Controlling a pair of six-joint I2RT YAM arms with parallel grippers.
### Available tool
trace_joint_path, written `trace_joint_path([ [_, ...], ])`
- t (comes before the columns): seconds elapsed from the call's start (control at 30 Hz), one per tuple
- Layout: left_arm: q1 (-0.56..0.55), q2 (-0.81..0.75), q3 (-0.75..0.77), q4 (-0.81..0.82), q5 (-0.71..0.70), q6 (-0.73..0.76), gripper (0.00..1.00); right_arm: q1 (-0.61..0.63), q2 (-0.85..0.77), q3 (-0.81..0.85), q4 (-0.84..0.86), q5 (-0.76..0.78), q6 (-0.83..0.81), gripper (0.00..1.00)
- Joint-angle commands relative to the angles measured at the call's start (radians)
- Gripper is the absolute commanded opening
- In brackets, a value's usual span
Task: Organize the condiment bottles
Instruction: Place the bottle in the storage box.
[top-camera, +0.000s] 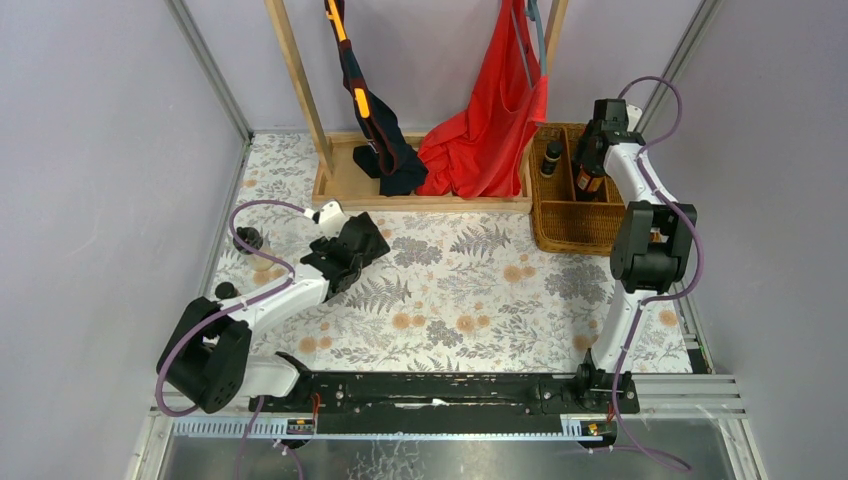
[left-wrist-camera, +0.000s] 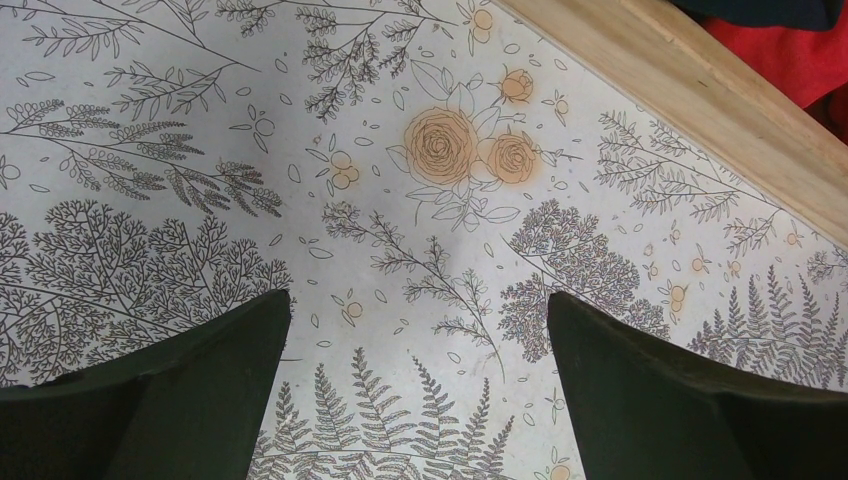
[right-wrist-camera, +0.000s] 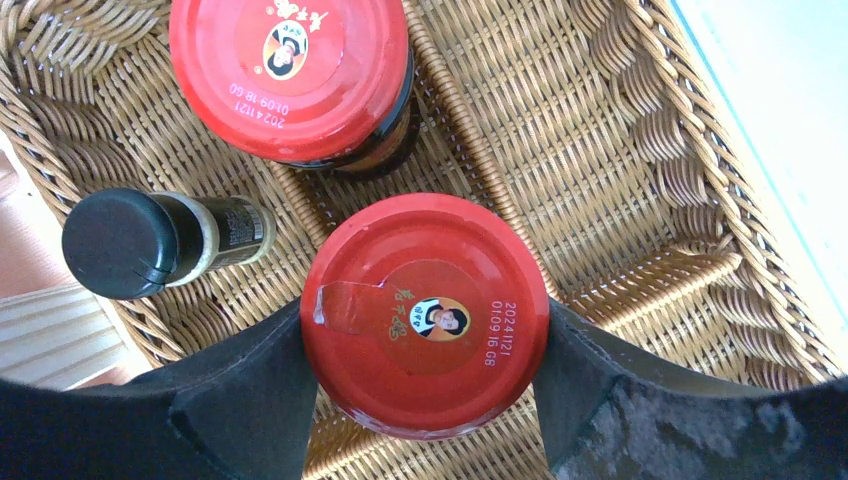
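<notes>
My right gripper (right-wrist-camera: 425, 335) is shut on a dark jar with a red lid (right-wrist-camera: 425, 312), held upright inside the wicker basket (right-wrist-camera: 620, 150). A second red-lidded jar (right-wrist-camera: 290, 75) stands just beyond it in the same compartment. A pale black-capped bottle (right-wrist-camera: 130, 243) stands in the left compartment and also shows in the top view (top-camera: 551, 158). In the top view my right gripper (top-camera: 590, 168) reaches down into the basket (top-camera: 570, 225). My left gripper (left-wrist-camera: 418, 310) is open and empty over the floral tablecloth (top-camera: 365, 242). Two small black-capped bottles (top-camera: 250, 240) (top-camera: 226, 292) stand at the table's left edge.
A wooden rack base (top-camera: 350, 185) runs along the back, hung with a red garment (top-camera: 490, 120) and a dark garment (top-camera: 385, 150). Its wooden edge (left-wrist-camera: 700, 90) shows in the left wrist view. Grey walls enclose both sides.
</notes>
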Motion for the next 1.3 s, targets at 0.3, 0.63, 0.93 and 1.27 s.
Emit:
trace_joint_path([
  [0.3,0.005,0.014,0.007,0.041,-0.013,0.018,1.0,0.004,-0.013,-0.025,0.133,0.018,0.004,0.0],
  [0.63,0.005,0.016,0.011,0.038,-0.011,0.017,1.0,0.009,-0.027,-0.032,0.109,0.023,0.002,0.34],
  [0.93,0.006,0.018,0.011,0.037,-0.011,0.018,1.0,0.011,-0.048,-0.037,0.102,0.005,0.016,0.69],
  [1.27,0.005,0.022,0.012,0.037,-0.013,0.018,1.0,0.012,-0.073,-0.03,0.097,-0.004,0.008,0.84],
])
